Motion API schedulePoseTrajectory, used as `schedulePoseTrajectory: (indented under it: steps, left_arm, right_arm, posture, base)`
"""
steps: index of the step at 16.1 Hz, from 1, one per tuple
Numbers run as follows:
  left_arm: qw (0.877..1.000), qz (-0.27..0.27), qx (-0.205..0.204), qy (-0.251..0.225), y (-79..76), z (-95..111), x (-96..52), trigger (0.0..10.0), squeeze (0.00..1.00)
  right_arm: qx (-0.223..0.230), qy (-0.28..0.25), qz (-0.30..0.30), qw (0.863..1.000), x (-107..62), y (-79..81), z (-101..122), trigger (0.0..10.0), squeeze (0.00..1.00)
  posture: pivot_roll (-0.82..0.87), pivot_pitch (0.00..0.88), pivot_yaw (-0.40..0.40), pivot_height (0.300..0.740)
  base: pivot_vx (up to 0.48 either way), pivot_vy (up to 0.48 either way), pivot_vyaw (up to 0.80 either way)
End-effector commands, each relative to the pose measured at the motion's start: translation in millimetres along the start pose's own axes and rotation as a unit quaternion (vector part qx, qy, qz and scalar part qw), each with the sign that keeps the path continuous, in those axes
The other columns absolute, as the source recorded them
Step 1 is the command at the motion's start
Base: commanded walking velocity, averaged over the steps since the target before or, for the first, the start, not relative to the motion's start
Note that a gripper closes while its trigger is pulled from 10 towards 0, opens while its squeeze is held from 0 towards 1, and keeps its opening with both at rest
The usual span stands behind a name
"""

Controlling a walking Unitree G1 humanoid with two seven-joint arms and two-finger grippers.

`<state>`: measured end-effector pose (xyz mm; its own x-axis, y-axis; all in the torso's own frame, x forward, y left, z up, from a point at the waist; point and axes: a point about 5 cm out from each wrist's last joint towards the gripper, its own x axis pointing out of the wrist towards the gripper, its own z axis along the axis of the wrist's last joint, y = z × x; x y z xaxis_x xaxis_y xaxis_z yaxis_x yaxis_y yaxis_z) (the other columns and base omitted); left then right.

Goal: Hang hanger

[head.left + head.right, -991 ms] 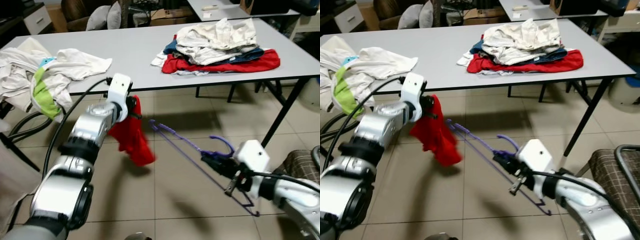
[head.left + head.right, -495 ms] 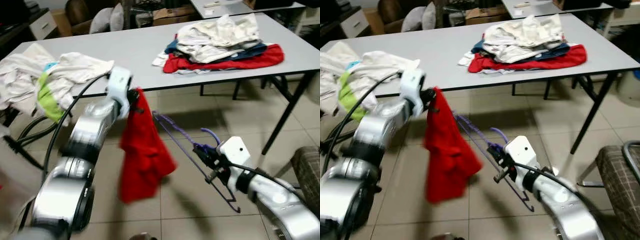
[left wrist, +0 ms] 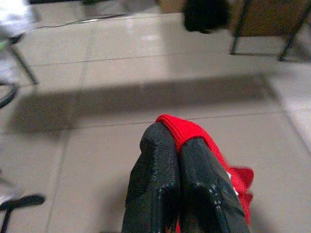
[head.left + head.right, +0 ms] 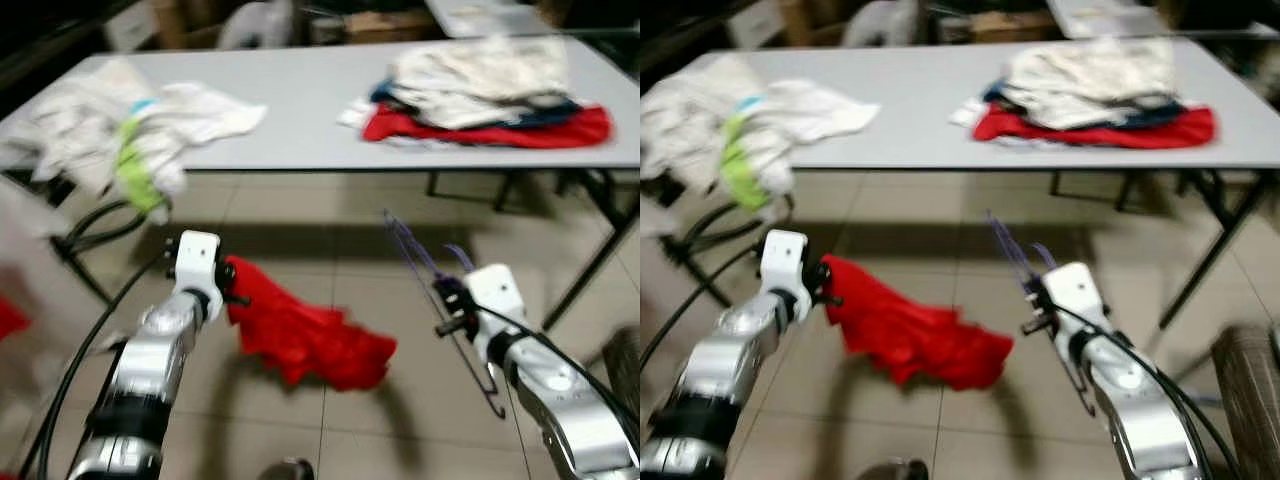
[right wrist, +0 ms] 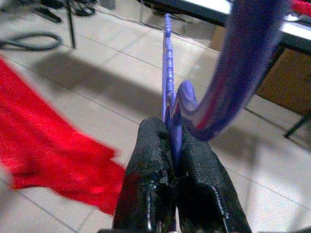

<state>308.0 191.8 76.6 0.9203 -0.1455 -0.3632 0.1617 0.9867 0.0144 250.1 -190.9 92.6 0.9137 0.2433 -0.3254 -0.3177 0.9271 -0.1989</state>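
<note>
Purple hanger [image 4: 437, 283] pinched at neck in closed right gripper [image 5: 173, 145], below grey table [image 4: 300, 120]. Left gripper [image 3: 176, 145] clamped on red garment [image 4: 305, 335], left of hanger.

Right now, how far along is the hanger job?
Done: both pickups. The right gripper is shut on the purple hanger, and the left gripper is shut on the red garment, which trails out over the tiled floor. In hand: carrying the two side by side, apart from each other. Left: the garment is not on the hanger yet, and nothing is hung. More clothes lie piled on the grey table.
</note>
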Motion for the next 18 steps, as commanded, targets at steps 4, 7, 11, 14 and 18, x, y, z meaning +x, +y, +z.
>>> schedulePoseTrajectory:
  steps: [4,7,11,14,18]
  left_arm:
    - [0.998,-0.017,-0.042,-0.041,-14.3,3,-11.3,10.0,0.0]
    - [0.996,-0.022,-0.067,-0.049,-21.8,8,-10.8,10.0,0.0]
    - [0.995,-0.023,-0.068,-0.065,-24.7,16,-8.9,10.0,0.0]
    - [0.996,-0.033,-0.052,-0.058,-27.9,17,-7.5,10.0,0.0]
    - [0.996,-0.042,-0.044,-0.058,-31.1,17,-7.1,0.0,0.0]
  right_arm:
    - [0.027,-0.026,-0.023,0.999,2.9,-14.6,2,10.0,0.0]
    - [0.051,-0.036,-0.033,0.998,4.9,-16.5,1,10.0,0.0]
    - [0.144,-0.029,-0.028,0.989,3.6,-11.9,-3,10.0,0.0]
    - [0.16,-0.037,-0.03,0.986,4.5,-12.2,-3,10.0,0.0]
    - [0.167,-0.044,-0.05,0.984,3.7,-17.0,-1,0.0,0.0]
  posture:
    - [-0.03,0.0,0.069,0.74]
    - [-0.03,0.0,0.062,0.74]
    - [-0.04,0.0,0.07,0.74]
    - [-0.04,0.0,0.079,0.74]
    - [-0.05,0.0,0.085,0.74]
  base:
    - [0.0,0.0,0.8]
    - [0.0,0.0,0.8]
    - [0.0,0.0,0.8]
    - [0.0,0.0,0.8]
    - [0.0,0.0,0.79]
